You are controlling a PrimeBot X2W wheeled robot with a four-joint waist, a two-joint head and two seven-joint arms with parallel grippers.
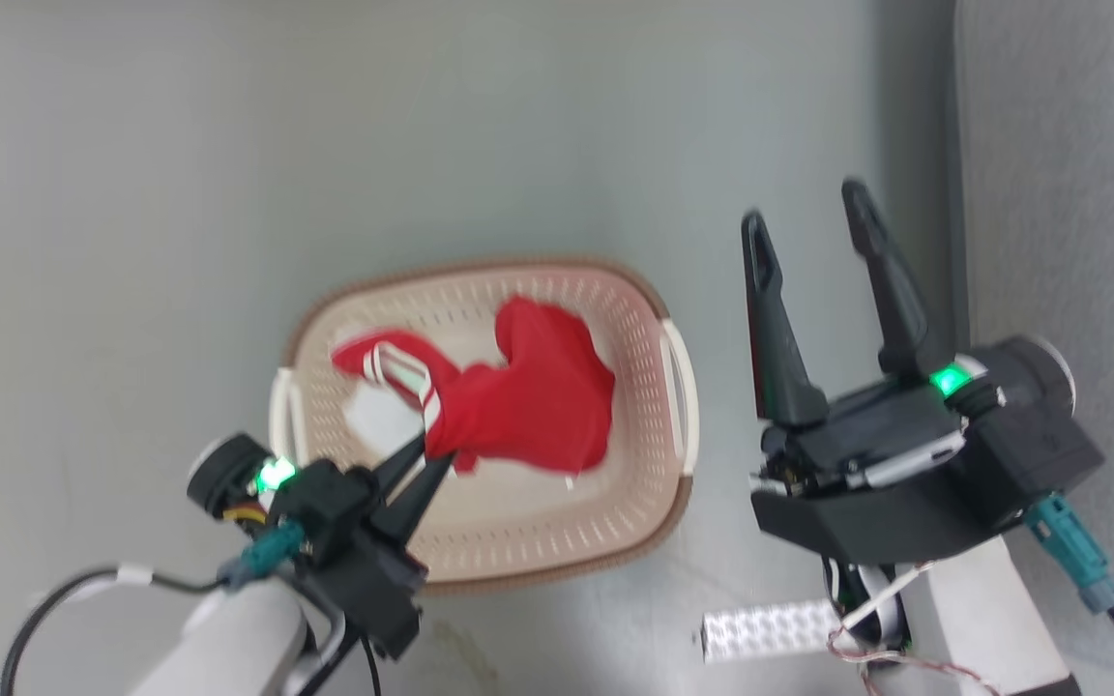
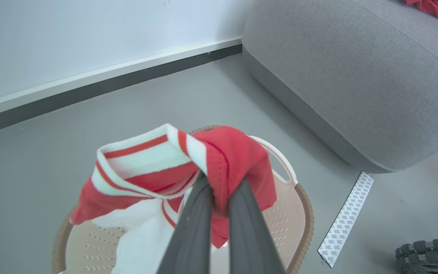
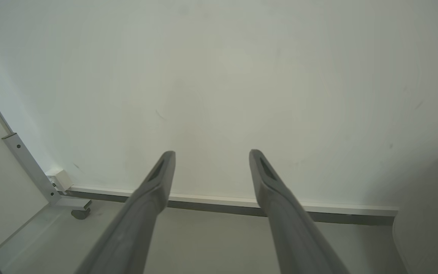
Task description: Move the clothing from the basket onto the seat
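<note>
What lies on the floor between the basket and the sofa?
A white printed strip, between basket and sofa on grey floor; left wrist view shows it.

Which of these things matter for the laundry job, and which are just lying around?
Part of the job:
- clothing, pinched in the shut left gripper
- basket
- seat

Just lying about:
- patterned strip on the floor
- metal post by the wall
</note>
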